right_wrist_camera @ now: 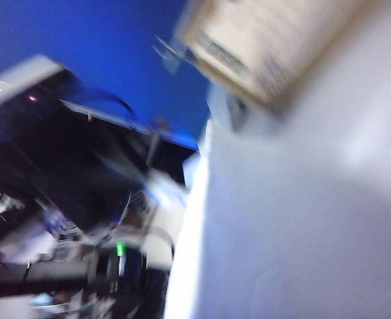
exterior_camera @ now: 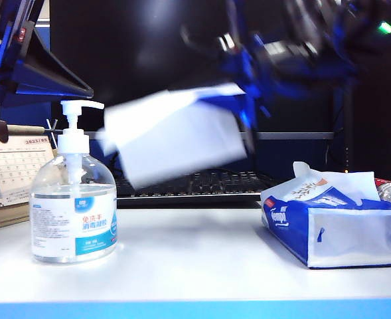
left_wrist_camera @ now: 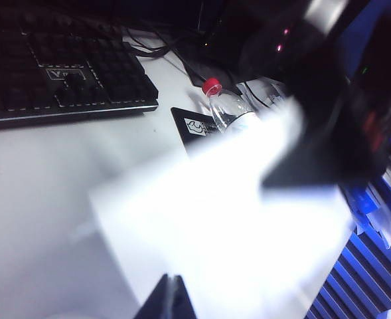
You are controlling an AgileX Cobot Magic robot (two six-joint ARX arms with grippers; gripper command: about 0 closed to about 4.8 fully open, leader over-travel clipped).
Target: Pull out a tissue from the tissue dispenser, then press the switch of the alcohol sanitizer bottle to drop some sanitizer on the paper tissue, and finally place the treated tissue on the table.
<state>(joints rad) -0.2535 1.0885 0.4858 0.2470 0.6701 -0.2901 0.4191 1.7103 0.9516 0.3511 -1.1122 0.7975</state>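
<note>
1. Tissue (exterior_camera: 175,136): I see it in the air above the table (exterior_camera: 195,266), between the alcohol sanitizer bottle (exterior_camera: 74,206) and the tissue dispenser (exterior_camera: 334,226), smeared by motion blur; in the left wrist view it fills the middle as a white sheet (left_wrist_camera: 228,226).
2. Right gripper (exterior_camera: 245,100): blurred, high at centre-right, clamped on the tissue's upper right corner.
3. Left gripper (left_wrist_camera: 170,292): its dark fingers are pressed together with nothing between them; it sits high at the left above the switch (exterior_camera: 79,106), apart from it.
4. Surface: white top, bright blue front edge. The bottle stands upright at the left, the dispenser lies at the right with a white tuft (exterior_camera: 334,181) sticking up.
5. Room: a black keyboard (exterior_camera: 195,183) on the back of the table, a desk calendar (exterior_camera: 12,176) at far left, a red-capped water bottle (left_wrist_camera: 228,109), a dark backdrop.
</note>
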